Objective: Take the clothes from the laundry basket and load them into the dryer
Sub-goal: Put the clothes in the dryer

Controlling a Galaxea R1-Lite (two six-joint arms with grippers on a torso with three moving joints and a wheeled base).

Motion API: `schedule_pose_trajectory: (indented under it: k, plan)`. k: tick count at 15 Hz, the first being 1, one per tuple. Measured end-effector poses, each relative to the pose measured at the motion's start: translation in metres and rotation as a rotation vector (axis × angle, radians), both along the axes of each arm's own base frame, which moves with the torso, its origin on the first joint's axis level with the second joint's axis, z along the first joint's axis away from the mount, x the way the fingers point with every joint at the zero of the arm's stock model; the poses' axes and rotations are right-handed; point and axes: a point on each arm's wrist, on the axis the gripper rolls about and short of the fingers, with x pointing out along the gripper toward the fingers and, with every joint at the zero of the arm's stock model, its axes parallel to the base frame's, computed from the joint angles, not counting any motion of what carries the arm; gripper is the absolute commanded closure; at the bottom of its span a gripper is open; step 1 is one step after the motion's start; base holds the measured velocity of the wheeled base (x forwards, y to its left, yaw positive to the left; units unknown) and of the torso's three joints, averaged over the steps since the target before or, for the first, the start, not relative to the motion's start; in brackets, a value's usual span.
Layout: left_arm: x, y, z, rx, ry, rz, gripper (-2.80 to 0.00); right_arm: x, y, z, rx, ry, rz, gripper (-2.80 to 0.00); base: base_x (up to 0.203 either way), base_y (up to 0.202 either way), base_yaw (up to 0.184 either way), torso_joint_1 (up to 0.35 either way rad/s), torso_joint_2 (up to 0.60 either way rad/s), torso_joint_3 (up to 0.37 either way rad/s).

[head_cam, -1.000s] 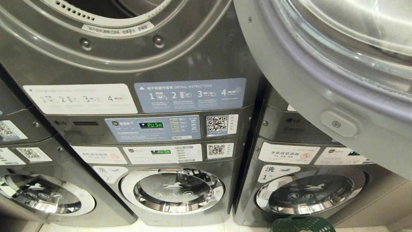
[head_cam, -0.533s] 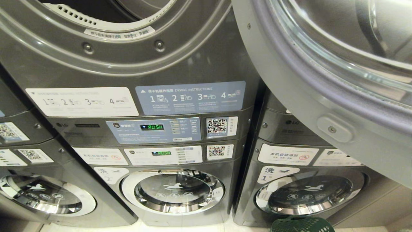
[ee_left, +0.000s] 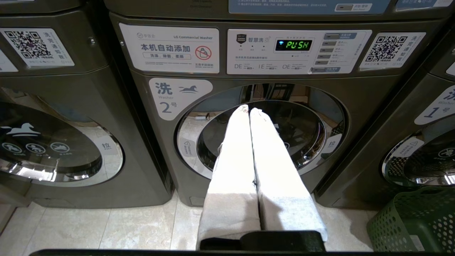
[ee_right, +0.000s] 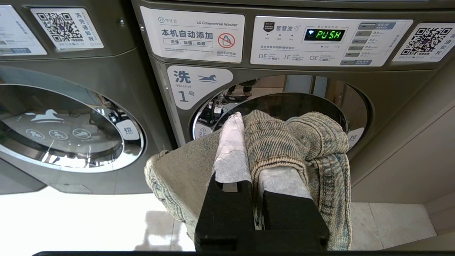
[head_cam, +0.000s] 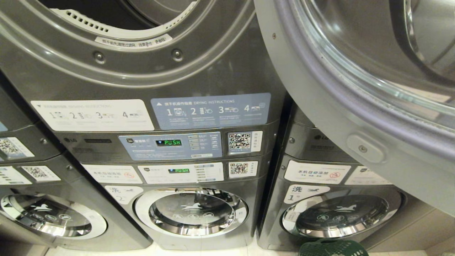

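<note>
The dryer (head_cam: 142, 60) fills the top of the head view, its round opening dark and its door (head_cam: 355, 89) swung open to the right. A green laundry basket (head_cam: 332, 248) stands on the floor at the bottom right, in front of washer 1; it also shows as the green laundry basket (ee_left: 416, 220) in the left wrist view. My right gripper (ee_right: 249, 124) is shut on a faded denim garment (ee_right: 280, 142) that drapes over the right finger, level with washer 1. My left gripper (ee_left: 249, 111) is shut and empty, facing washer 2. Neither arm shows in the head view.
Stacked grey machines stand side by side: washer 2 (head_cam: 192, 213) below the dryer, washer 1 (head_cam: 337, 213) to its right, another washer (head_cam: 46, 217) at the left. The control panel (head_cam: 170, 145) reads PUSH. Pale tiled floor (ee_left: 106, 227) lies in front.
The whole head view has shifted: the machines sit slightly lower in the picture and more of the dryer opening and door shows. The camera moved, not the things.
</note>
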Motion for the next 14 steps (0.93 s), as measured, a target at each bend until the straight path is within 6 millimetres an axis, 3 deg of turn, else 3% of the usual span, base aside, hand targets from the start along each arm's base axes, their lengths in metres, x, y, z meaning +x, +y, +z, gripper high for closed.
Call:
schedule_pose_trajectory:
  k: [14]
  plan:
    - [0.0,0.0,0.0,-0.001,0.0,0.0,0.0,0.0,0.0,0.0,0.003,0.0,0.001,0.0,0.0,0.0,0.0,0.061,-0.12,-0.058]
